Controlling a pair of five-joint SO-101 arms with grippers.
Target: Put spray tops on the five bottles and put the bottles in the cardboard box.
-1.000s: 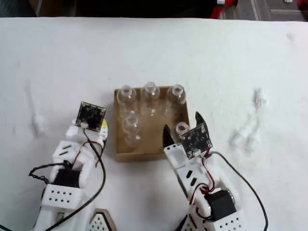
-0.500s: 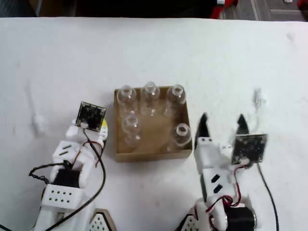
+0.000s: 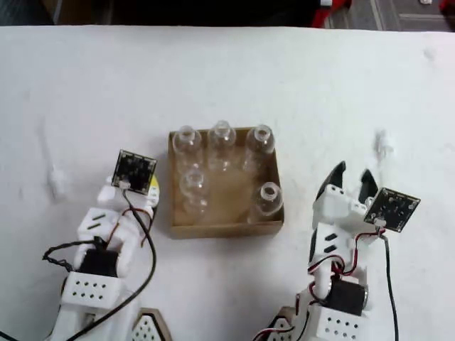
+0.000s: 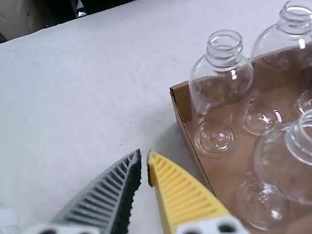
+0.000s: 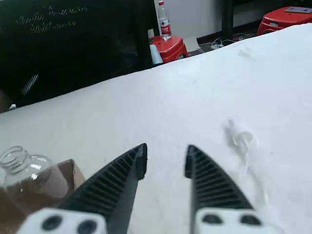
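1. High view: the cardboard box (image 3: pixel 220 229) sits mid-tabletop (image 3: pixel 320 78). All five clear bottles (image 3: pixel 222 135) stand inside it, three along the far wall and two nearer the arms. Every neck is bare.
2. High view: the right gripper (image 3: pixel 353 169) is to the right of the box and apart from it, jaws spread and empty. One spray top (image 3: pixel 384 144) lies just beyond it, white on the white tabletop. Another spray top (image 3: pixel 57 181) lies well left of the left arm (image 3: pixel 106 234).
3. Judgement: bottles are boxed but capping is not started. The step in hand looks like fetching the right-side spray top.
4. Left wrist view: the left gripper (image 4: pixel 144 157) is closed tip to tip on nothing. It hangs over bare tabletop just beside the box's wall, near a corner bottle (image 4: pixel 222 87).
5. Right wrist view: the right gripper (image 5: pixel 165 148) has its fingers apart and holds nothing. The spray top (image 5: pixel 239 139) lies ahead of it, with the thin dip tube (image 5: pixel 253 168) trailing off the head.
6. Method note: grip the head, not the tube, and lift until the tube hangs straight. Lower it plumb into a neck. The left gripper could steady that bottle.
7. Hazards: the bottles are crowded and light, so they tip easily. The box walls limit approach from the side. The tops are hard to see against the tabletop.
8. Surroundings: a red stool (image 5: pixel 168 46) stands in the room behind, off the tabletop.
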